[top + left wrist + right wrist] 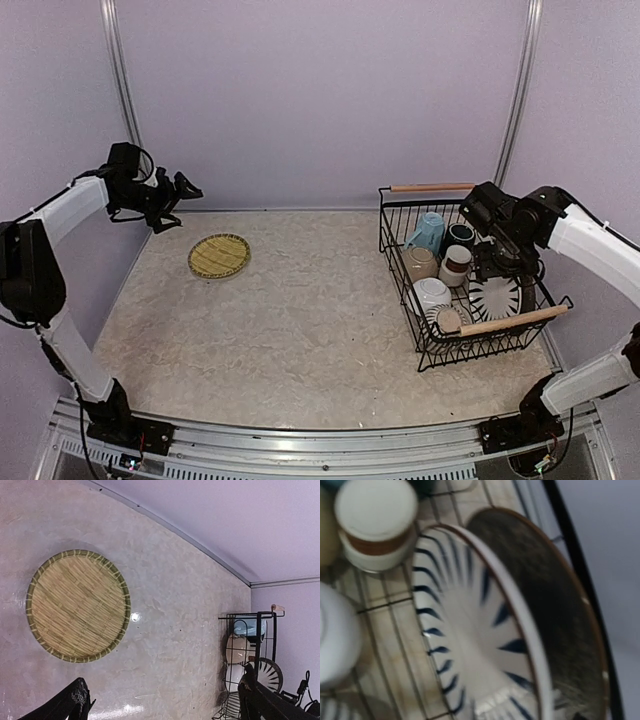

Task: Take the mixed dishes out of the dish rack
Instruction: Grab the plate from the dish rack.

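Black wire and pale wood: the dish rack (480, 350) on the right half of the counter (320, 340), fully loaded by the look of it. Standing on edge along its right side, the black-and-white striped plate (470, 630), with the dark plate (555, 595) leaning just behind, apparently touching. Left of those, the brown-white cup (375, 525); further back, the light blue mug (428, 230) and the dark green mug (459, 236); towards the front, a white bowl (430, 293). Unloading seemingly not begun.

Low over the two plates, within the rack's outline, the right tool (497, 265); mostly open, whether closing impossible to tell, fingers out of its own camera's view, no sign of anything held. High by the far left corner, the left tool (162, 680), spread wide and empty, well apart from the woven round tray (219, 255).

Probably going for the striped plate first. Hazards, as a judgement only: closing across both rims at once and dragging the dark plate up too; clipping the wire wall or the near wooden handle (510, 320) on the lift; tipping the plate onto the cup; losing a glazed rim from too shallow a pinch.
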`<control>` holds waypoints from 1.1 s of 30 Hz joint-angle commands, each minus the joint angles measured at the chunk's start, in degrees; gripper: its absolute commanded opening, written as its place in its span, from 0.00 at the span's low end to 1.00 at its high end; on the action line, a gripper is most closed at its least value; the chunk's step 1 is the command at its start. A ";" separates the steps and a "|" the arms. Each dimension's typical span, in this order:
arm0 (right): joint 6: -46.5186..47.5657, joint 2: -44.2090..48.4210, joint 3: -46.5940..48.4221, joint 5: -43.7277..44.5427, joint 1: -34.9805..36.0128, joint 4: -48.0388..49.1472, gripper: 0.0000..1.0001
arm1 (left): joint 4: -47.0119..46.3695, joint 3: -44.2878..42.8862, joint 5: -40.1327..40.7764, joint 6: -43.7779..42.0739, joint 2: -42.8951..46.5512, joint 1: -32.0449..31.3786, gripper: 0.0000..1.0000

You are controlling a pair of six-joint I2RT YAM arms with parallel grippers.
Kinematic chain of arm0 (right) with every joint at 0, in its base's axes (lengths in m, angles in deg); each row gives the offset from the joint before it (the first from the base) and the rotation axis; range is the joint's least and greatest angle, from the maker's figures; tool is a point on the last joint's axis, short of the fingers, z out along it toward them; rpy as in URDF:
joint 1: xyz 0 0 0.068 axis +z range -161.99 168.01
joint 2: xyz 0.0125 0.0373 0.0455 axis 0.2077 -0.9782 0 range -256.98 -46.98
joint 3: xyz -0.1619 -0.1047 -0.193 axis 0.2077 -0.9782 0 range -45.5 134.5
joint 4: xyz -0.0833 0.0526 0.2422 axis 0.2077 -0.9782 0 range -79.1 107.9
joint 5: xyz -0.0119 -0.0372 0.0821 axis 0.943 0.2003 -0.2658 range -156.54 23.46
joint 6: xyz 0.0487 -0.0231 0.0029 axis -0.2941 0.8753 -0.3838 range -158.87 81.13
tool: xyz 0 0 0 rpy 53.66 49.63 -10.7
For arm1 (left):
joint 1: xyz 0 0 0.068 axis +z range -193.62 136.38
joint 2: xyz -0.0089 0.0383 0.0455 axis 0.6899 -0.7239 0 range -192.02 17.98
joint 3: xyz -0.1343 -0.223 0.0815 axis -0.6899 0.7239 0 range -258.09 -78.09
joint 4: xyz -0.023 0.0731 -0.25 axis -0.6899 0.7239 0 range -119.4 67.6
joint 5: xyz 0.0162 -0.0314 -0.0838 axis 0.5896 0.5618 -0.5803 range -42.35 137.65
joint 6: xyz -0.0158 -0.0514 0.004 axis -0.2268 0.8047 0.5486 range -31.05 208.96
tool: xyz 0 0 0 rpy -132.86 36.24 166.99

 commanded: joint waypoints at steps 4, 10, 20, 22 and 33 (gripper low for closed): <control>-2.37 -2.19 -0.96 3.65 -2.68 -4.42 0.72 | -2.19 2.81 -0.38 -2.74 9.22 -4.62 0.99; 0.97 -3.14 -3.29 2.89 -5.35 0.61 0.65 | -2.76 3.45 -0.53 -3.47 13.18 -5.97 0.99; 7.47 -6.28 -7.01 2.09 -8.23 8.68 0.61 | -4.25 3.96 -3.33 -2.83 13.98 -7.31 0.99; 8.54 -7.11 -7.41 1.94 -8.50 9.83 0.59 | -5.09 4.50 -3.66 -3.04 14.24 -7.38 0.99; 12.62 -6.84 -9.75 -3.22 -8.71 14.08 0.42 | -5.03 4.64 -2.98 -3.96 13.53 -7.35 0.99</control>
